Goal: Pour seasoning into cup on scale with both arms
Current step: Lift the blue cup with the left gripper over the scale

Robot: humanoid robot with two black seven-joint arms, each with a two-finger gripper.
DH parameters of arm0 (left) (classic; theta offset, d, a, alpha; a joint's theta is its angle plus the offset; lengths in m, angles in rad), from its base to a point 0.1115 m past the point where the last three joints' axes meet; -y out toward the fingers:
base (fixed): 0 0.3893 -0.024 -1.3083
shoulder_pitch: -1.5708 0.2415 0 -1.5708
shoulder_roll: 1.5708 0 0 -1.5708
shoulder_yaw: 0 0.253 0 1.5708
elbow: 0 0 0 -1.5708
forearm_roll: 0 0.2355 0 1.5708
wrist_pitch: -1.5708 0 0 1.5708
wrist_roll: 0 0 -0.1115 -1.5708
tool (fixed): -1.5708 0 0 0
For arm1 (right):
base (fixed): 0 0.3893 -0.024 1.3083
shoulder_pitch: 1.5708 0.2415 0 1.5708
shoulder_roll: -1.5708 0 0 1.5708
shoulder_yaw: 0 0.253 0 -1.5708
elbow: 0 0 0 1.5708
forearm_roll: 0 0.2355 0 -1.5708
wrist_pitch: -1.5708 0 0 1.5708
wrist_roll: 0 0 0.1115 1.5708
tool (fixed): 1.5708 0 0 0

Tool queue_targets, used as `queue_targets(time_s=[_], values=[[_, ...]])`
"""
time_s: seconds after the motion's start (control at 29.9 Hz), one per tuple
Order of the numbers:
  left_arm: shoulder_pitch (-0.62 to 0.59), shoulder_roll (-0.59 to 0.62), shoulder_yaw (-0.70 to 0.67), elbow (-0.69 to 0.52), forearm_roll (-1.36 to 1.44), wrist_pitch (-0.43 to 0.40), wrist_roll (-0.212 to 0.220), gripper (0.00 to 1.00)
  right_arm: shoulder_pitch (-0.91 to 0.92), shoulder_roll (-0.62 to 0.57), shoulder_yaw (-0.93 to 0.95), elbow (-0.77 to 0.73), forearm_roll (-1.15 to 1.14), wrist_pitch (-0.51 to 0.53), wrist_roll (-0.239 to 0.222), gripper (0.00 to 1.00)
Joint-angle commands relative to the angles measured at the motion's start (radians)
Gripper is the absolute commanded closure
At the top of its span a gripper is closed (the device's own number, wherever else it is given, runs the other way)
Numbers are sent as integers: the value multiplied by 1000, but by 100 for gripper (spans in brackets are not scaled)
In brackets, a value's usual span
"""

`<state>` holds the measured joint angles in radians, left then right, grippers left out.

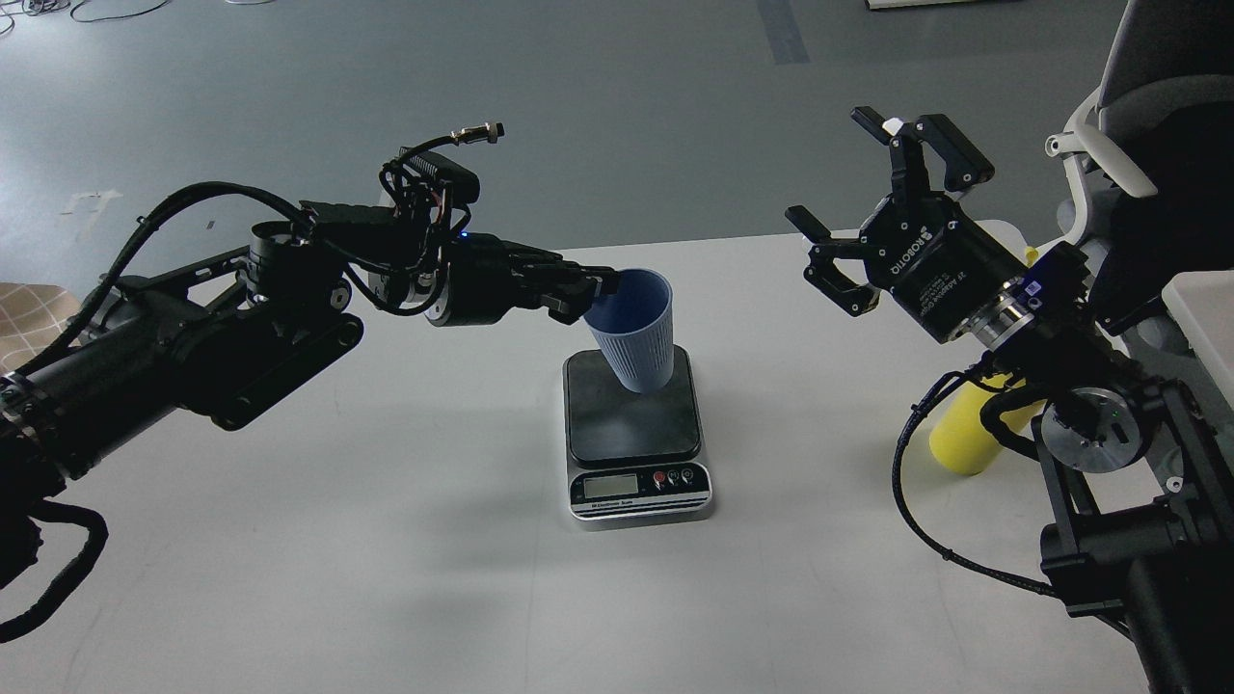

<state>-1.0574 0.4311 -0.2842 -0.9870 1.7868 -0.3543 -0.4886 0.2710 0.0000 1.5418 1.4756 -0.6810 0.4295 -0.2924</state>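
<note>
We have one view only, taken from our head, looking forward and down over the counter [405, 578]. Our left arm [174, 347] enters at the left edge, our right arm [1089, 424] at the right, both near.

Both arms are black and jointed, wrapped in loose black braided cables. The right arm [1080, 386] has silver joint discs, and the right gripper [882, 207] carries white lettering. The left arm [241, 318] carries a metal-tipped connector.

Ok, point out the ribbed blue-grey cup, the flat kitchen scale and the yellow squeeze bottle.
Ribbed blue-grey cup [634, 339]: head view, outer wall.
Flat kitchen scale [636, 429]: head view, dark platform.
Yellow squeeze bottle [964, 436]: head view, lower body.
</note>
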Motion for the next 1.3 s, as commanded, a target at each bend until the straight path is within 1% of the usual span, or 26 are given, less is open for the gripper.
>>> queue_targets(time_s=[0.0,0.17,0.33,0.53,0.64,0.8,1.2,1.27], values=[[2,-5,28,5,-3,17,0,100,2,0,0,0,-2,0,1,0],[-1,-5,23,-7,-4,9,0,99,1,0,0,-1,-2,0,1,0],[-1,9,25,-50,-4,9,0,99,2,0,0,-1,-2,0,-1,0],[2,5,23,-56,-4,11,0,99,4,0,0,-1,-2,0,-1,0],[7,3,22,-53,-7,26,0,98,4,0,0,0,-2,0,-1,0],[16,0,26,-44,-12,87,0,98,4,0,0,0,-2,0,-1,0],[48,5,16,-55,-14,113,0,96,4,0,-2,3,0,0,1,0],[63,0,14,-58,-14,124,0,95,4,0,0,6,-2,0,-1,0]])
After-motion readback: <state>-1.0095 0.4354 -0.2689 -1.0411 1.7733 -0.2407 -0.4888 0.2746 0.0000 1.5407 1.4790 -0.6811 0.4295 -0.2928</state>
